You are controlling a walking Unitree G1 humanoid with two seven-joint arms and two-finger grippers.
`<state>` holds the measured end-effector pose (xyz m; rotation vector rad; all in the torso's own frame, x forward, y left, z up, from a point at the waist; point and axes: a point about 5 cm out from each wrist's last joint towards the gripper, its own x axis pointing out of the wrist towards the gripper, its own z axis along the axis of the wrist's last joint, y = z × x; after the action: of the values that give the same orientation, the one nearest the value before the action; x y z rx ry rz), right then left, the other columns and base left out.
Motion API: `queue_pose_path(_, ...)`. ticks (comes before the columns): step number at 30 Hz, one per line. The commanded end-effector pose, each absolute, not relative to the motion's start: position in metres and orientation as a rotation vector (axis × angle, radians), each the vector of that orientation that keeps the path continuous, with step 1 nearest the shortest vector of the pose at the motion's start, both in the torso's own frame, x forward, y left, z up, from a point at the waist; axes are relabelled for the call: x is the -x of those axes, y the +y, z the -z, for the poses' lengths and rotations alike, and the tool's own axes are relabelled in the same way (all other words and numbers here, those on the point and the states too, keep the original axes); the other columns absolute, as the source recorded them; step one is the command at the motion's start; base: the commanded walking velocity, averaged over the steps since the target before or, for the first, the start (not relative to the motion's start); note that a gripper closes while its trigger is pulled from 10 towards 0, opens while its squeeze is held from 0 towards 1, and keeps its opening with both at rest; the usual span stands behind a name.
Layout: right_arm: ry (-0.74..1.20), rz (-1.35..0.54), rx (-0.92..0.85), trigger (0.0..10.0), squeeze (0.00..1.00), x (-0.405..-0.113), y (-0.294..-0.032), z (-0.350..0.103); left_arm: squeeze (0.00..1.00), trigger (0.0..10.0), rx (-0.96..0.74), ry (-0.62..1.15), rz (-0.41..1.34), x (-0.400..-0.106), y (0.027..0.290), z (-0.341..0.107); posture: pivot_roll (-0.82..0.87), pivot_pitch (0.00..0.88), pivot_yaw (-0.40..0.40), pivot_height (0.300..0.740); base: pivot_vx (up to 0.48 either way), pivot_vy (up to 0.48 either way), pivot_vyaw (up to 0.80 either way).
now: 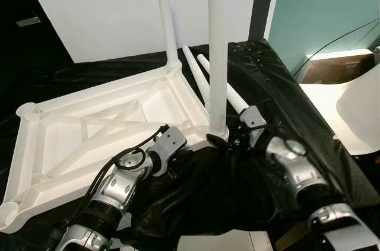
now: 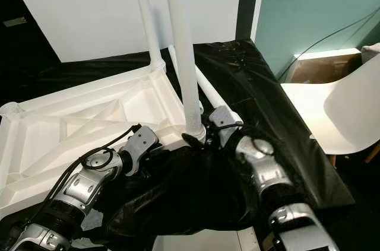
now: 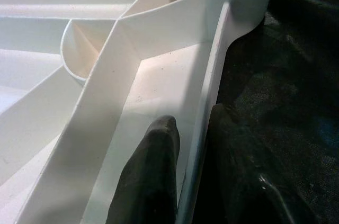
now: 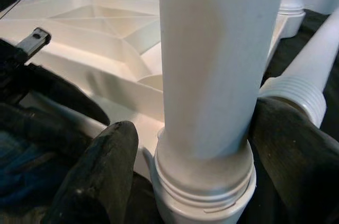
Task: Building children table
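A white plastic tabletop [image 1: 89,132] lies upside down on a black cloth [image 1: 285,97]. One white leg [image 1: 168,19] stands upright in the far corner socket. A second leg [image 1: 217,55] stands in the near corner socket [image 4: 204,192]. Two loose legs [image 1: 197,73] [image 1: 233,95] lie on the cloth behind it. My left gripper [image 3: 193,123] is shut on the tabletop's near rim [image 3: 209,75], one finger [image 3: 153,171] inside the wall and one outside. My right gripper [image 4: 204,144] is open around the base of the near upright leg, with fingers [image 4: 100,176] on both sides.
A white chair [image 2: 350,114] stands to the right of the cloth, with a cardboard box [image 1: 332,67] behind it. A white panel [image 1: 107,8] leans at the back. A dark cable [image 1: 338,40] runs down the teal wall.
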<state>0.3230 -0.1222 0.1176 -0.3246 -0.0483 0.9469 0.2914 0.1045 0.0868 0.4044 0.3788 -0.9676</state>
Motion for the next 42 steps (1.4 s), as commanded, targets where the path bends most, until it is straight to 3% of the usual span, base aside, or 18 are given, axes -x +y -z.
queue_pose_path(1, -0.046, -1.043, 0.363, 10.0, 0.00, -0.320, -0.111, -0.116, 0.00, 10.0, -0.391, 0.561, 1.045, -0.273, 0.104, -0.052, -0.02, 0.000, 0.042, 0.740, 0.000, 0.000, 0.00)
queue_pose_path(7, -0.013, -1.070, 0.446, 10.0, 0.00, -0.331, -0.118, -0.119, 0.00, 10.0, -0.383, 0.565, 1.029, -0.270, 0.108, -0.050, 0.00, 0.000, 0.035, 0.740, 0.000, 0.000, 0.00)
queue_pose_path(8, -0.006, -1.074, 0.450, 0.0, 0.00, -0.333, -0.119, -0.120, 0.00, 10.0, -0.382, 0.567, 1.027, -0.269, 0.109, -0.050, 0.00, 0.000, 0.034, 0.740, 0.000, 0.000, 0.00)
queue_pose_path(18, 0.002, -0.984, 0.334, 0.0, 0.00, -0.332, -0.117, -0.112, 0.00, 10.0, -0.378, 0.561, 1.019, -0.269, 0.109, -0.051, 0.00, 0.000, 0.028, 0.740, 0.000, 0.000, 0.00)
queue_pose_path(20, -0.023, -0.884, 0.301, 0.0, 0.00, -0.332, -0.114, -0.110, 0.00, 10.0, -0.378, 0.560, 1.018, -0.270, 0.109, -0.051, 0.00, 0.000, 0.028, 0.740, 0.000, 0.000, 0.00)
queue_pose_path(23, -0.137, -0.446, 0.267, 0.0, 0.00, -0.324, -0.115, -0.104, 0.00, 10.0, -0.378, 0.557, 1.015, -0.271, 0.108, -0.052, 0.00, 0.000, 0.025, 0.740, 0.000, 0.000, 0.00)
queue_pose_path(34, -0.116, -0.222, 0.210, 0.0, 0.00, -0.310, -0.119, -0.091, 0.00, 10.0, -0.388, 0.551, 1.021, -0.275, 0.108, -0.055, -0.01, 0.000, 0.038, 0.740, 0.000, 0.000, 0.00)
queue_pose_path(35, -0.109, -0.239, 0.210, 1.1, 0.00, -0.310, -0.115, -0.090, 0.00, 10.0, -0.389, 0.552, 1.022, -0.275, 0.109, -0.055, -0.01, 0.000, 0.040, 0.740, 0.000, 0.000, 0.00)
queue_pose_path(36, -0.109, -0.239, 0.210, 1.1, 0.00, -0.310, -0.115, -0.090, 0.00, 10.0, -0.389, 0.552, 1.022, -0.275, 0.109, -0.055, -0.01, 0.000, 0.040, 0.740, 0.000, 0.000, 0.00)
queue_pose_path(37, -0.111, -0.248, 0.220, 10.0, 0.00, -0.309, -0.112, -0.090, 0.00, 10.0, -0.390, 0.553, 1.022, -0.275, 0.109, -0.055, -0.02, 0.000, 0.040, 0.740, 0.000, 0.000, 0.00)
queue_pose_path(38, -0.111, -0.269, 0.226, 10.0, 0.00, -0.309, -0.109, -0.090, 0.00, 10.0, -0.390, 0.554, 1.022, -0.275, 0.109, -0.055, -0.02, 0.000, 0.040, 0.740, 0.000, 0.000, 0.00)
queue_pose_path(39, -0.117, -0.318, 0.204, 10.0, 1.00, -0.309, -0.105, -0.091, 0.00, 10.0, -0.389, 0.555, 1.023, -0.275, 0.109, -0.055, -0.02, 0.000, 0.038, 0.740, 0.000, 0.000, 0.00)
queue_pose_path(42, -0.119, -0.402, 0.163, 10.0, 1.00, -0.310, -0.101, -0.095, 0.00, 10.0, -0.388, 0.555, 1.024, -0.275, 0.107, -0.055, -0.02, 0.000, 0.038, 0.740, 0.000, 0.000, 0.00)
